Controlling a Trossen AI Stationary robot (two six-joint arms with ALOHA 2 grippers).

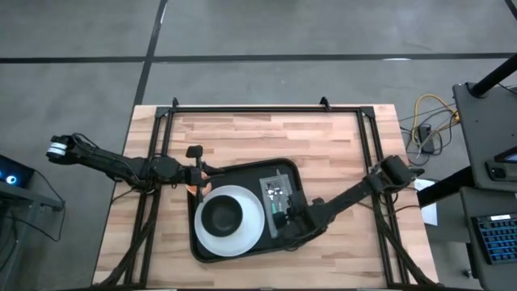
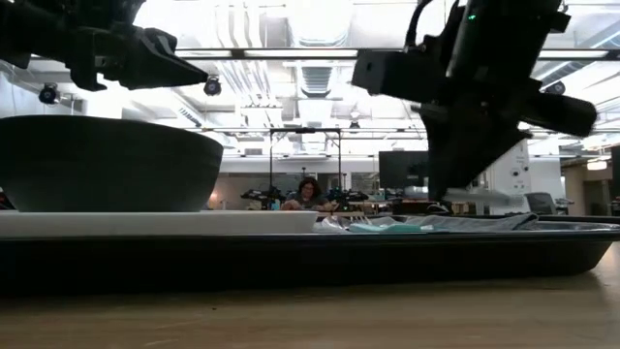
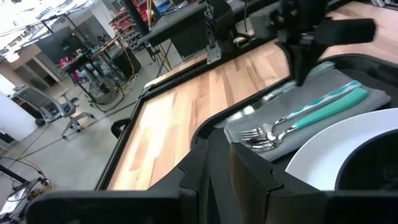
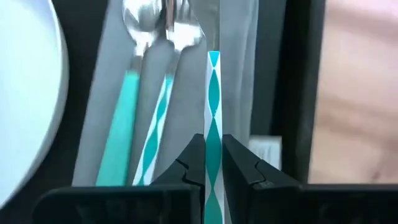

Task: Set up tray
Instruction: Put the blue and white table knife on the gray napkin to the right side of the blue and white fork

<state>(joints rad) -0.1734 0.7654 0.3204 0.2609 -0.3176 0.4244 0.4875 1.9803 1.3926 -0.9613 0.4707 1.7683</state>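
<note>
A: Tray (image 1: 212,252) sits mid-bench (image 1: 242,137), long side roughly toward the near edge; on it a white plate (image 1: 252,230) with a dark bowl (image 1: 222,215), and beside them a grey napkin (image 4: 186,93) carrying a spoon (image 4: 134,81) and fork (image 4: 171,74), both teal-handled.

B: Tools?

A: Right tool (image 4: 212,155) low over the napkin end, fingers pinched on a teal-and-white striped knife handle; left tool (image 1: 196,168) at the tray's left rim, only narrowly parted; nothing seen in it.

B: How would the tray handle?

A: Judged stiff, moulded, fairly light itself but loaded now; smooth surface, so plate and bowl could slide if tipped; crockery looks breakable. Best hold looks like the raised rim, mid-way along a side, kept level; napkin soft, cutlery loose on it.
</note>
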